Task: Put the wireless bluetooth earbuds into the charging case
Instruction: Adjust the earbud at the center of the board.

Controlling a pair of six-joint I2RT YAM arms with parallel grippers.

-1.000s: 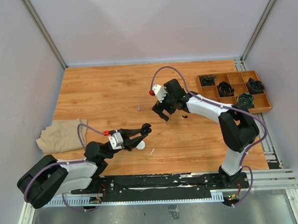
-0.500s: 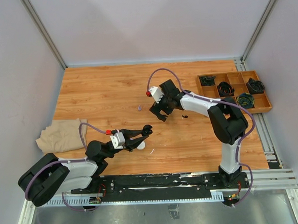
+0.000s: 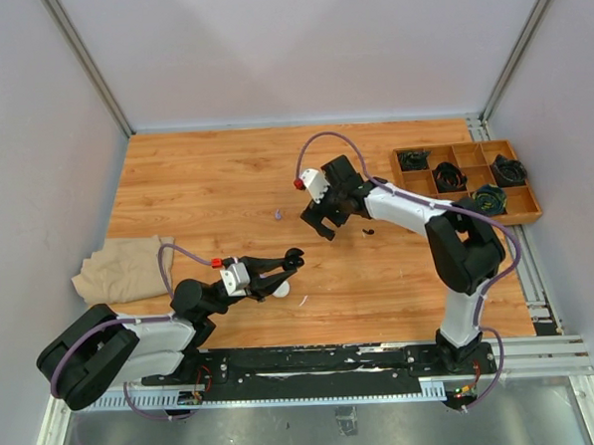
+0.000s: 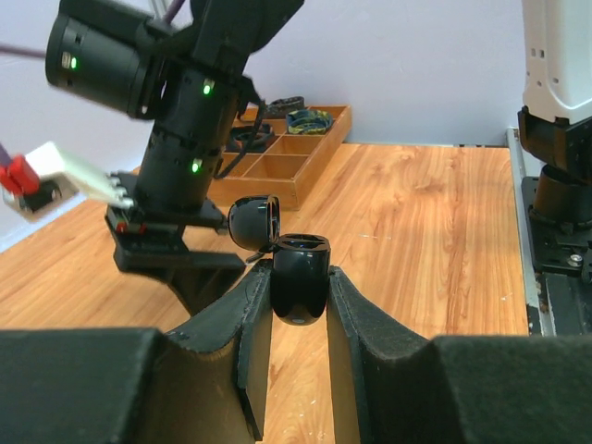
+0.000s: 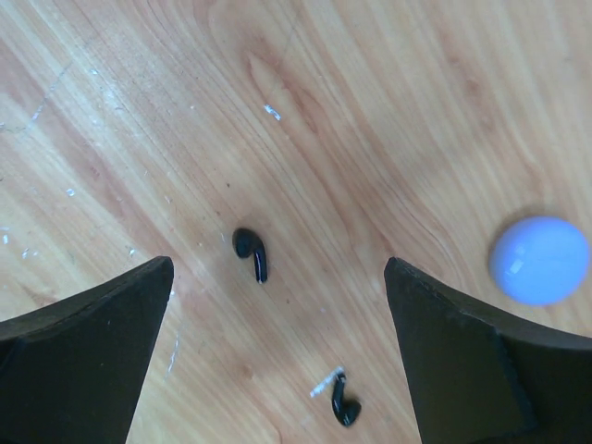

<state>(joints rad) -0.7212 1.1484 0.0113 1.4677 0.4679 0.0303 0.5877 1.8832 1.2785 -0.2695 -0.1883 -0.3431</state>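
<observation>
Two black wireless bluetooth earbuds [image 5: 252, 252] [image 5: 345, 407] lie on the wooden table, seen between the fingers of my right gripper [image 5: 278, 277], which hangs wide open above them. From the top camera that gripper [image 3: 320, 221] covers one of them. My left gripper [image 4: 298, 298] is shut on a black charging case [image 4: 301, 277], whose lid [image 4: 252, 222] stands open. In the top view the left gripper [image 3: 284, 266] holds the case [image 3: 293, 255] above the near middle of the table.
A round pale lavender piece [image 5: 539, 260] [image 3: 278, 215] lies beside the right gripper. A white case [image 3: 280, 290] sits under the left gripper. One earbud lies right of the right gripper. Wooden tray [image 3: 464, 182] with coiled cables far right; beige cloth [image 3: 120, 269] left.
The right arm's elbow swung a little left and back, while its open gripper stayed almost in place. The left arm and the held case have not moved.
</observation>
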